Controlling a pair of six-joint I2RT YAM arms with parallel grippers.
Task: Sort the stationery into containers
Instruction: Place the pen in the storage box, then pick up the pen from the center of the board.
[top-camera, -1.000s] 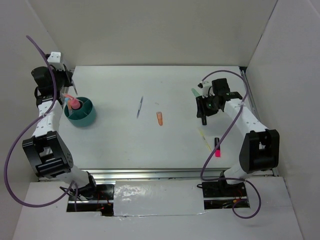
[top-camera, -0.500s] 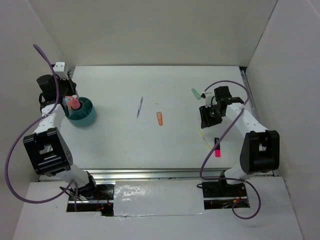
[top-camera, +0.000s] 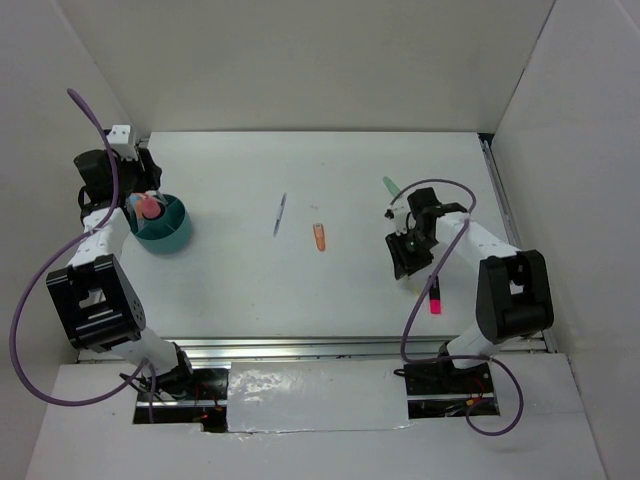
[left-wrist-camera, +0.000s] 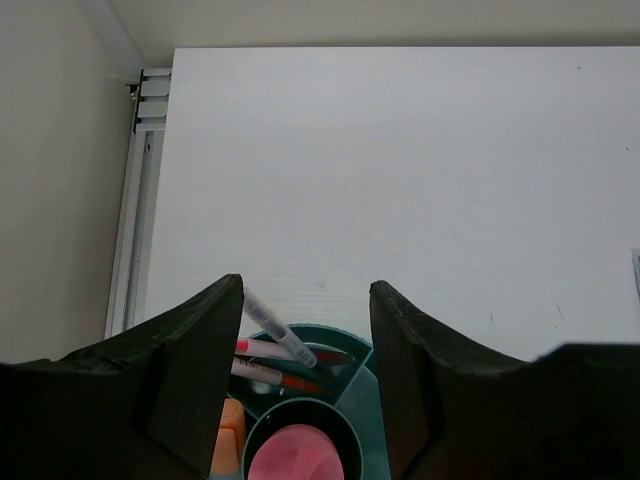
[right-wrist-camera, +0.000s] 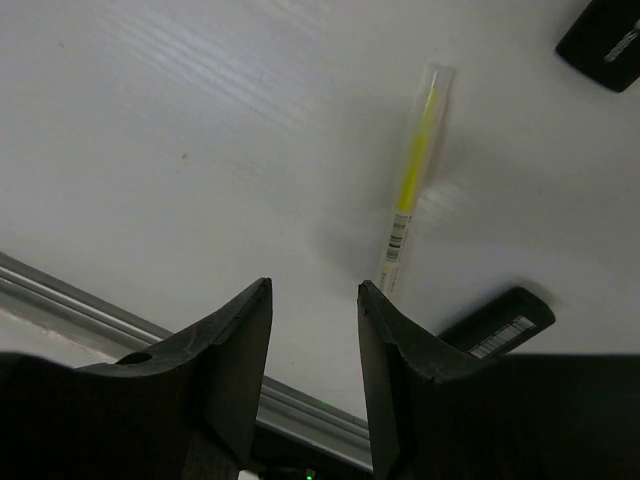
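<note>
Over the teal tub (top-camera: 178, 238) we see L end effector (left-wrist-camera: 306, 290) newly open, empty; white pen (left-wrist-camera: 280, 325) is in. R end effector (right-wrist-camera: 313, 290), half-open & empty, now nears yellow pen (right-wrist-camera: 412, 170).

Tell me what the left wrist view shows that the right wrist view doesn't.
Left wrist only: the teal tub with pens and a pink cap inside, below the open left gripper. Right wrist only: a yellow pen lying on the table ahead of the open right gripper, with a black marker near its end. Both: the white table and dark fingers apart, holding nothing.
</note>
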